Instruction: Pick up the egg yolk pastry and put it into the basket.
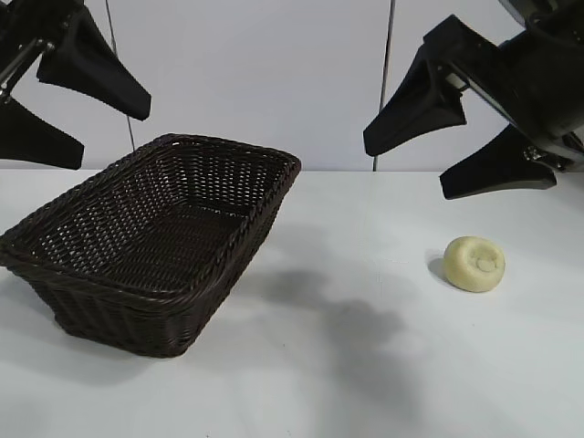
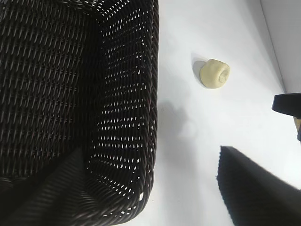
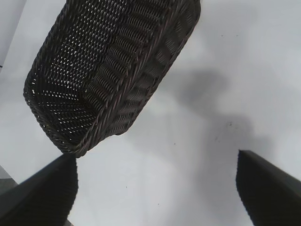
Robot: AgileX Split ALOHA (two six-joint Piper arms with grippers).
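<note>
Pastry [image 1: 474, 264] lies bare on the counter [image 1: 365, 365], well apart from the basket [image 1: 155, 239], just below and in front of the right claw [image 1: 427, 162], wide and empty; left claw [image 1: 80, 126], also wide, hangs above the basket.

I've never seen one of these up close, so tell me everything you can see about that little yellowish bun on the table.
The egg yolk pastry is a small, pale yellow-cream round bun with a matte surface and a shallow dimple pressed into its top. It looks whole and rests by itself on the white table, tilted a little so the dimple partly faces the exterior camera. It lies well apart from the basket, on its right, and nothing grips or touches it.
</note>
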